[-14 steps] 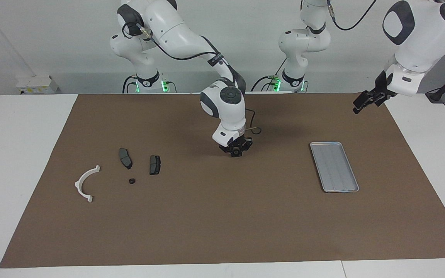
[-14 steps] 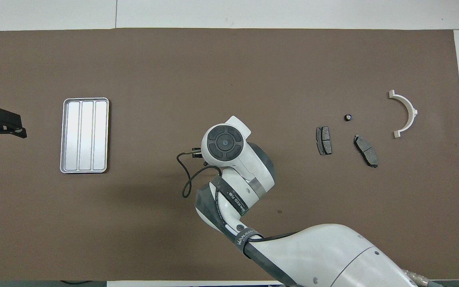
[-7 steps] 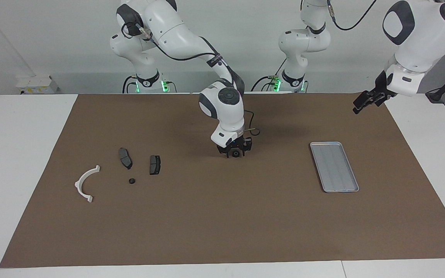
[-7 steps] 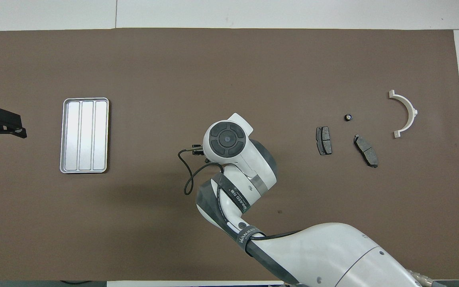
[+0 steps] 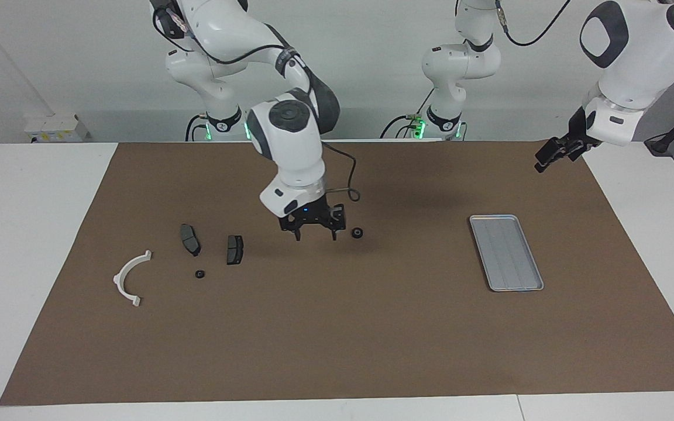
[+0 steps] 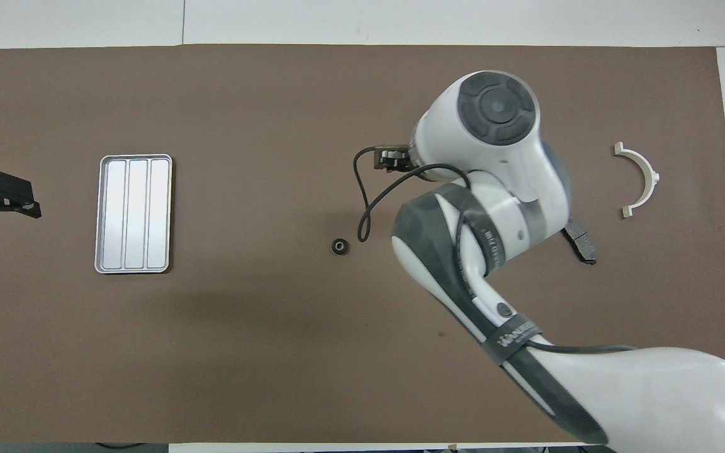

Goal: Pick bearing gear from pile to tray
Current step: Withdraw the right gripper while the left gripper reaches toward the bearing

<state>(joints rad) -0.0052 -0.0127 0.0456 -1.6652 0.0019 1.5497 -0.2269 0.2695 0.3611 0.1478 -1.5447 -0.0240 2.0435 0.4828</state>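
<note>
The right gripper (image 5: 316, 235) hung with its fingers spread and empty above the brown mat (image 5: 337, 327). Just beside it, toward the tray (image 5: 506, 252), the bearing gear (image 5: 357, 233) lay flat on the mat, well apart from the tray. It looked small, hard and rigid, probably light and smooth enough to roll or slip, so a pinch across its round outer rim seemed the surest hold. On the gripper's pile side lay two brake pads (image 5: 234, 249) and another small black round piece (image 5: 199, 273). The left gripper (image 5: 549, 156) waited, its fingers apart, past the tray's end.
</note>
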